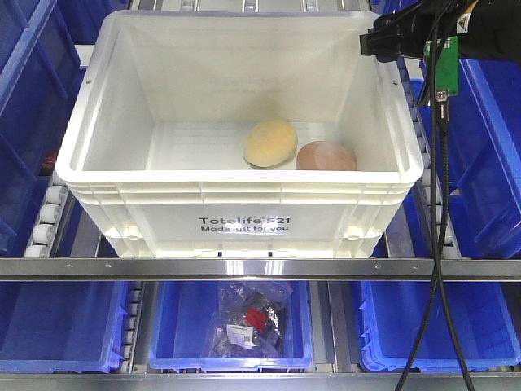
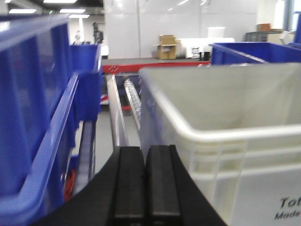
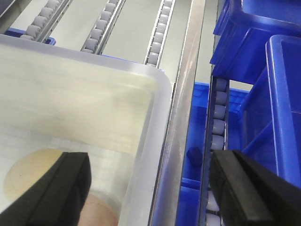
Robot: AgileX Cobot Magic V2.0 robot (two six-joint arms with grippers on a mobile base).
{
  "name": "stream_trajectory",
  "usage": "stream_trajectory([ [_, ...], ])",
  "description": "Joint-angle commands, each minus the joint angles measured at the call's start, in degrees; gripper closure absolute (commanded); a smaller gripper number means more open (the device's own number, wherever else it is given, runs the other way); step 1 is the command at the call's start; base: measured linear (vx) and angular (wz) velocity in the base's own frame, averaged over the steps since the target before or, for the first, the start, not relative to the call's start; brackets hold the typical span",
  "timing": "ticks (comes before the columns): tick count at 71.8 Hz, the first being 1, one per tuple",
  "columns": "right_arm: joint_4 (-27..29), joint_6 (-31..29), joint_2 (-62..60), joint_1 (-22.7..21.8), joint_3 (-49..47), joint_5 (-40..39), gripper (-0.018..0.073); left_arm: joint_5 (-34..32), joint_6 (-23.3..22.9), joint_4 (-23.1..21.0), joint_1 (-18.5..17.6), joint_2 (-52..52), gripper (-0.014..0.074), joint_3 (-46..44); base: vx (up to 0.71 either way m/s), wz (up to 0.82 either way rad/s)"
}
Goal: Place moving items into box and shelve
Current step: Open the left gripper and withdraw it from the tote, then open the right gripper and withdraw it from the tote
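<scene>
One white box [image 1: 244, 220], two fruit lumps [image 1: 271, 143] inside; left end effector [image 2: 145, 176] closed, right end effector [image 3: 150, 188] wide.

"Totelife 521 Made just for you" on white box [image 1: 244, 213] front

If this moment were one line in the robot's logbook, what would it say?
items: pale yellow-cream lump and pinkish-brown lump inside large white plastic crate | crate: on roller shelf | left gripper: shut, empty | right gripper: open, above crate's corner
</scene>
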Motion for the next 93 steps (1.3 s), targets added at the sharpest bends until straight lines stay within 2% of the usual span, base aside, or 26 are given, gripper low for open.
stream_trajectory([
  [1, -1.22, -0.45, -2.26, 0.06, -1.96, -3.76, -0.0007, -3.22, -4.74, 2.91, 2.24, -1.74, 0.0604, 1.00, 0.00, 0.00],
  [10, -1.22, -0.45, -2.26, 0.06, -1.96, -3.76, -0.0007, -2.36, -5.39, 4.13, 5.66, -4.55, 0.0604, 4.57, 0.00, 0.00],
  [15, -1.22, -0.45, -2.26, 0.06, -1.96, -3.76, -0.0007, 1.13, -5.27, 4.13, 6.29, -5.69, 0.0604, 4.51, 0.00, 0.00],
  [76, -1.67, -0.45, -2.25, 0.06, -1.74, -3.16, -0.0003, 1.81, -5.27, 4.08, 6.27, -5.87, 0.0604, 4.41, 0.00, 0.00],
  [82, -0.84, 0.18, -3.85, 0.30, -1.74, 2.22, 0.0006, 1.81, -5.27, 4.08, 6.27, -5.87, 0.0603, 4.40, 0.00, 0.00],
  [88, -0.63, 3.09, -6.32, 0.30, -1.74, 12.75, 0.0015, 1.81, -5.27, 4.08, 6.27, -5.87, 0.0603, 4.40, 0.00, 0.00],
  [93, -0.63, 3.18, -8.57, 0.21, -1.74, 20.76, 0.0020, 1.81, -5.27, 4.08, 6.27, -5.87, 0.0603, 4.40, 0.00, 0.00],
])
